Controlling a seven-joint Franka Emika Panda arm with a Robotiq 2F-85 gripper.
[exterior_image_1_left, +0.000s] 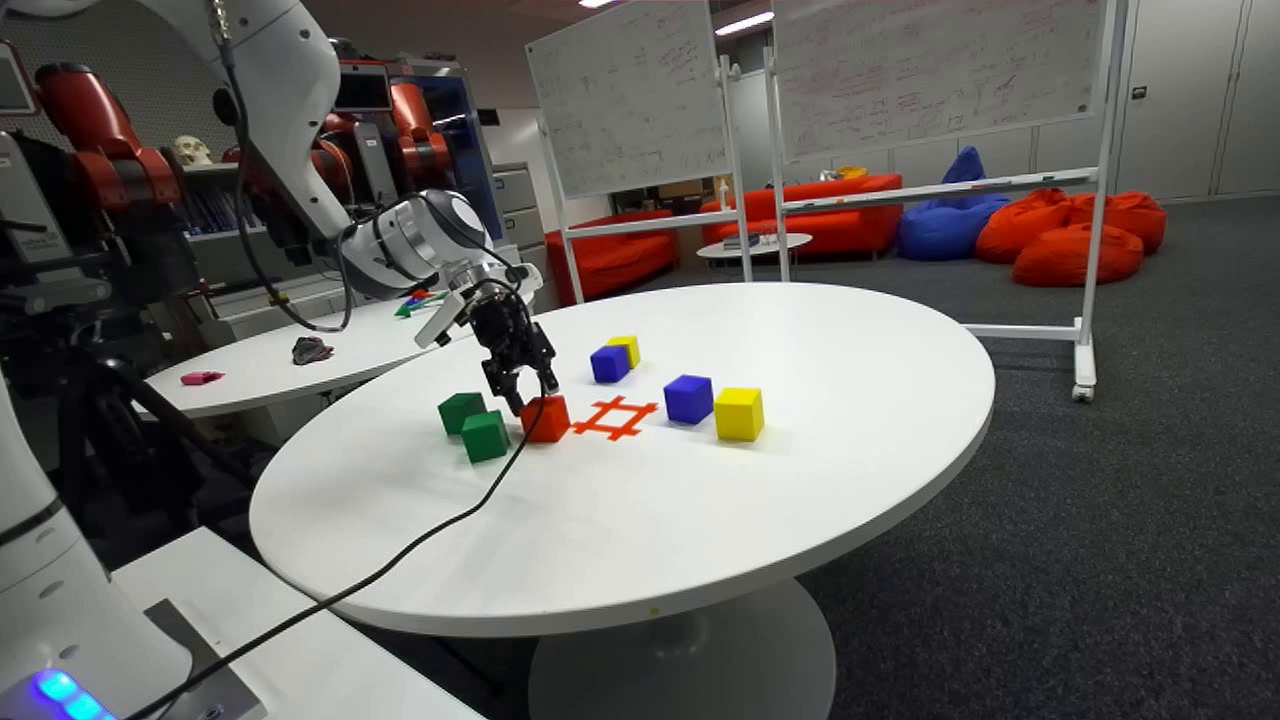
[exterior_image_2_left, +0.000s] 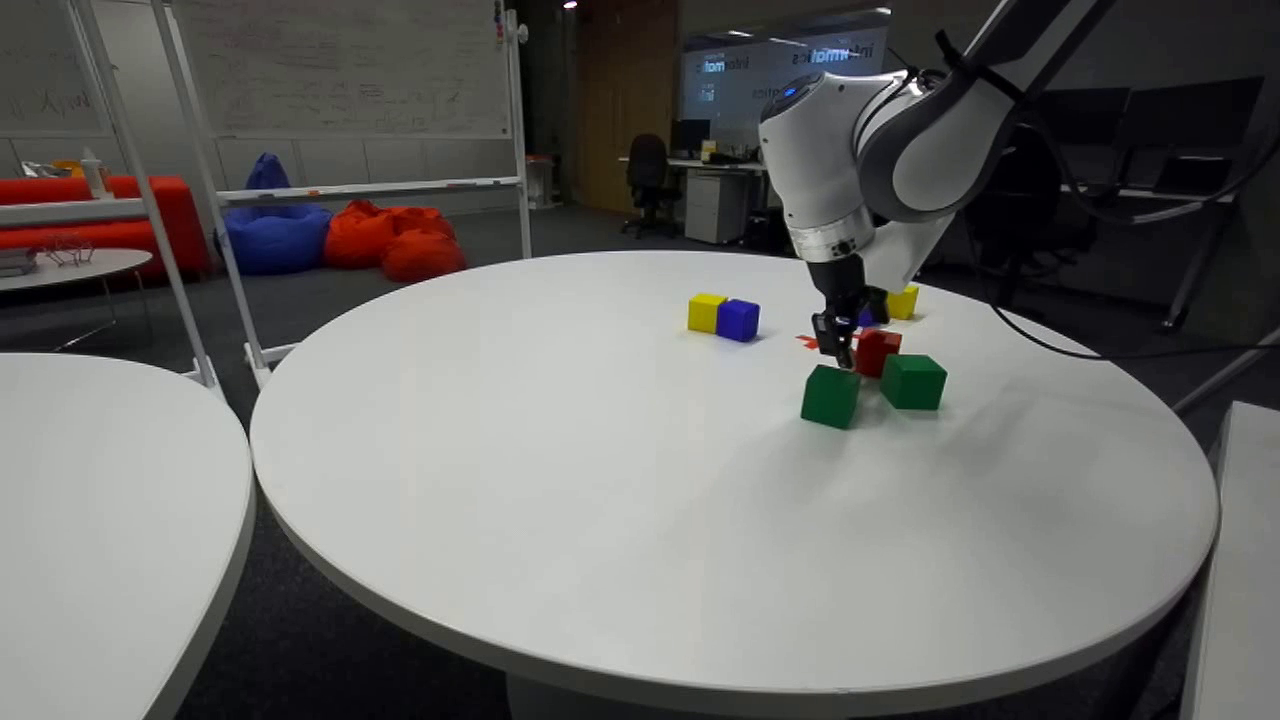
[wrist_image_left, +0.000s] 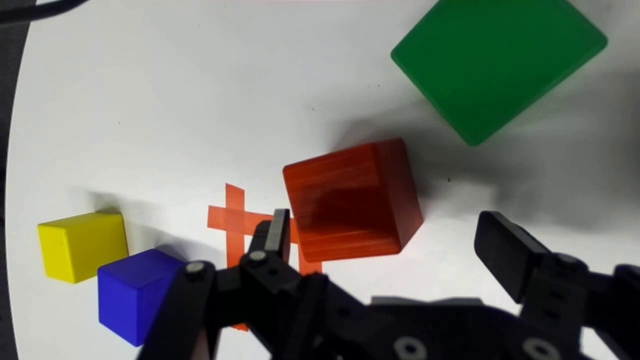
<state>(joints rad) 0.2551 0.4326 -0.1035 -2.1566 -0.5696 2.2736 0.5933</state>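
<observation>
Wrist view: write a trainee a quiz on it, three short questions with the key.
1. What colour is the block nearest the hand?
2. True or false: the hand is shut.
3. Pick one. The mark on the table is made of:
A. a ring
B. crossed strips
C. a row of dots

Key:
1. Red.
2. False; it stands open.
3. B.
</observation>
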